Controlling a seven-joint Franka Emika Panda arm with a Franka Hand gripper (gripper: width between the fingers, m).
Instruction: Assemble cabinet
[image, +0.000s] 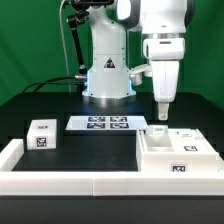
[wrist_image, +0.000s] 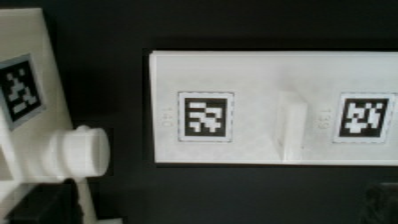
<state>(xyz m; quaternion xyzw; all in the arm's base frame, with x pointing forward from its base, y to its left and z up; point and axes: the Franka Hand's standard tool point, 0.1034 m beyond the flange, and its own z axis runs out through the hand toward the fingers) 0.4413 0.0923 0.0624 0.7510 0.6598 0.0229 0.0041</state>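
Note:
The cabinet's large white box body (image: 176, 156) lies on the black table at the exterior view's right, with tags on its top and front. A small white block (image: 157, 131) sits at its back left corner, under the arm. Another tagged white panel block (image: 42, 135) stands alone at the exterior view's left. My gripper (image: 160, 112) hangs just above the body's corner, holding nothing. In the wrist view I see a white panel with two tags (wrist_image: 267, 115) and a white piece with a round knob (wrist_image: 71, 150) beside it. Only dark finger edges (wrist_image: 381, 200) show, set wide apart.
The marker board (image: 100, 123) lies flat in the middle, in front of the robot base (image: 107, 75). A low white border rail (image: 70, 184) runs along the front edge and up the exterior view's left side.

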